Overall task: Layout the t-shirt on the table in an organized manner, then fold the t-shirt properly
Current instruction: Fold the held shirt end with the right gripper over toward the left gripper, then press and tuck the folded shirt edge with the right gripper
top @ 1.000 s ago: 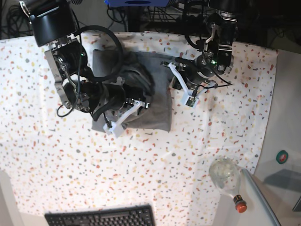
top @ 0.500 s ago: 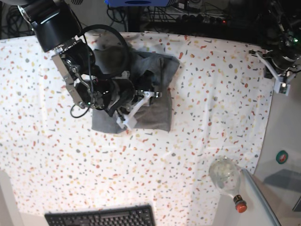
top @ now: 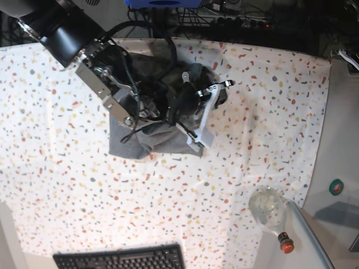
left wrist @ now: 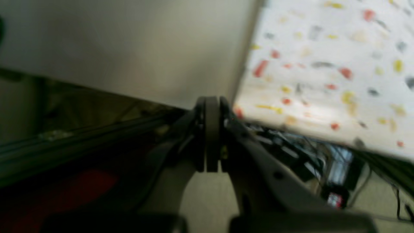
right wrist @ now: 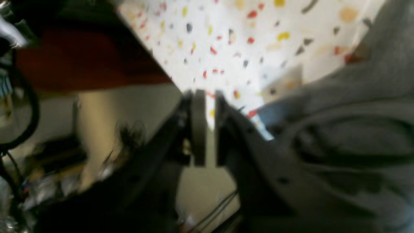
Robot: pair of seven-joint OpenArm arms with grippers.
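The grey t-shirt (top: 137, 144) lies crumpled at the back middle of the speckled table (top: 252, 168), mostly covered by my right arm. My right gripper (top: 199, 140) reaches across it to the shirt's near right corner. In the right wrist view the right gripper (right wrist: 207, 129) has its jaws almost together with only a bright slit and no cloth between them; the t-shirt (right wrist: 355, 113) bunches to the right of them. My left gripper (left wrist: 212, 132) is shut on nothing, off the corner of the table (left wrist: 323, 64). The base view shows only a white sliver of it at the right edge.
A glass bottle (top: 269, 210) with a red cap lies across the table's front right edge, its neck over the plain grey side surface (top: 339, 134). A green disc (top: 336, 186) sits on that grey surface. A black keyboard (top: 120, 259) is at the front edge. Cables and dark gear line the back.
My left arm has pulled away from the shirt, past the table's right edge. My right arm has swung rightward across the shirt and its jaws have closed. The shirt has bunched up under it.
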